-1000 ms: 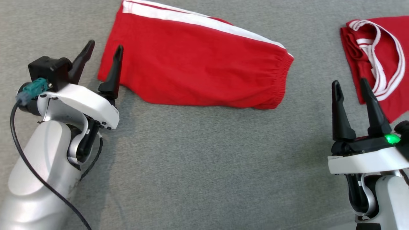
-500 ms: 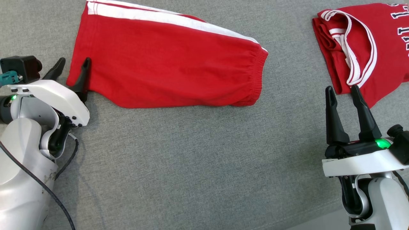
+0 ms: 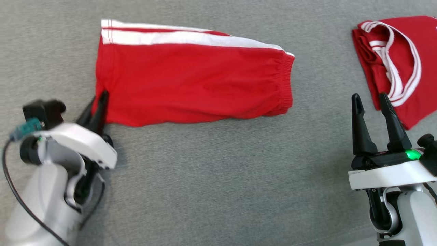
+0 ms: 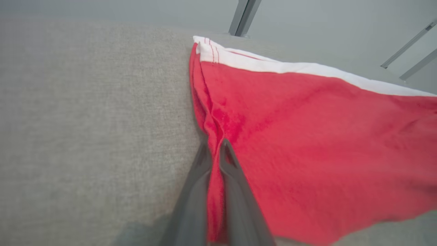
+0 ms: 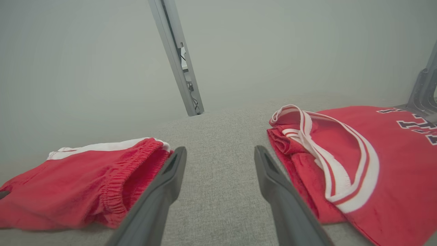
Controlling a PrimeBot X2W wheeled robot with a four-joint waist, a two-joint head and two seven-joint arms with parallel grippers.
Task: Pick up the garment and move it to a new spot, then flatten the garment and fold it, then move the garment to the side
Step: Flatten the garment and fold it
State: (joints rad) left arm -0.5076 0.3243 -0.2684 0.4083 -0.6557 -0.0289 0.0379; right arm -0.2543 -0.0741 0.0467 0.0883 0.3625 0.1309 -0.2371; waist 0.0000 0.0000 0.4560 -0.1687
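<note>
The garment is a pair of red shorts with a white side stripe, folded flat on the grey cloth surface. My left gripper is shut on the garment's near left hem corner. In the left wrist view red cloth is pinched between the two dark fingers. My right gripper stands open at the lower right, apart from the garment's elastic waistband, with nothing between its fingers.
A second red piece, a jersey with white trim and dark letters, lies at the right edge, close beside my right gripper. Grey cloth surface stretches between the arms. A metal frame post rises beyond the surface.
My left gripper went from open astride the hem corner to shut on it. The head camera shifted, so the whole picture moved. The right gripper stayed open.
</note>
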